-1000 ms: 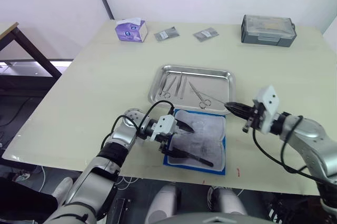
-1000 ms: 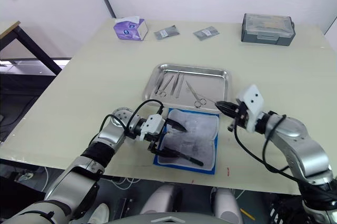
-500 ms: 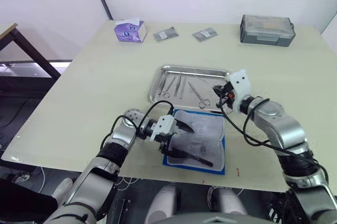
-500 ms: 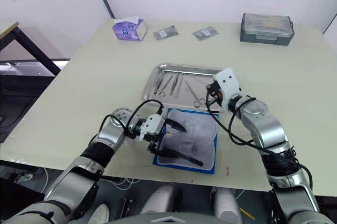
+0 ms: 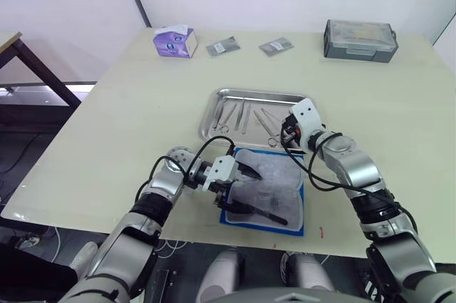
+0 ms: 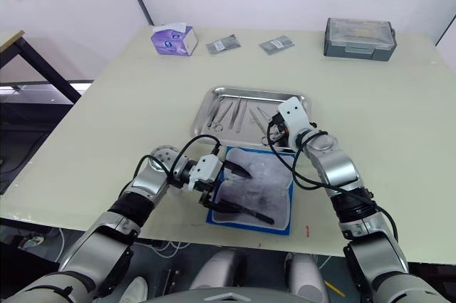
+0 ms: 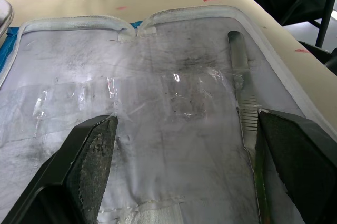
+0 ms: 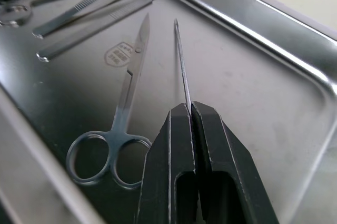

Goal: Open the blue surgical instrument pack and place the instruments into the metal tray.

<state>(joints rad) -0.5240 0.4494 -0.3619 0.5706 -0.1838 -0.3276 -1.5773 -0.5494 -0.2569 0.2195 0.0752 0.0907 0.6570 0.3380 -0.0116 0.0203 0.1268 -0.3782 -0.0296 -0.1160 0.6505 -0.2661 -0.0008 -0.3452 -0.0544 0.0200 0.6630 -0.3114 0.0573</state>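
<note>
On the pale tabletop [image 5: 128, 103], near its middle, a shallow steel metal tray [image 5: 303, 100] holding several silver instruments [image 5: 234, 116]: ring-handled scissors [image 8: 118, 129] lying flat on the tray floor beside a stamped oval mark, too small to read, plus tweezers and forceps [image 8: 79, 7] grouped toward the left side. Over the tray's near right part, right pincer [image 8: 188, 109] pressed together, pinching a thin needle-like probe [image 8: 181, 60] whose tip points out over the tray floor, just beside the scissors' blades. Just in front of the tray, touching or nearly touching its near rim, the blue surgical instrument pack [image 5: 296, 226] lying opened flat, pale grey-white lining [image 7: 174, 129] facing up, blue border showing around it. Inside the pack, one long flat handle-like instrument [image 7: 241, 97] along one side of the lining. Above the pack's left part, left pincer [image 7: 187, 145] spread wide, fingers [image 7: 95, 150] to either side of the lining, gripping nothing. Along the far edge of the tabletop: a purple tissue box [image 5: 175, 40], two small grey foil packets [image 5: 222, 47], and a grey lidded box [image 5: 360, 37], print on all of them illegible.
</note>
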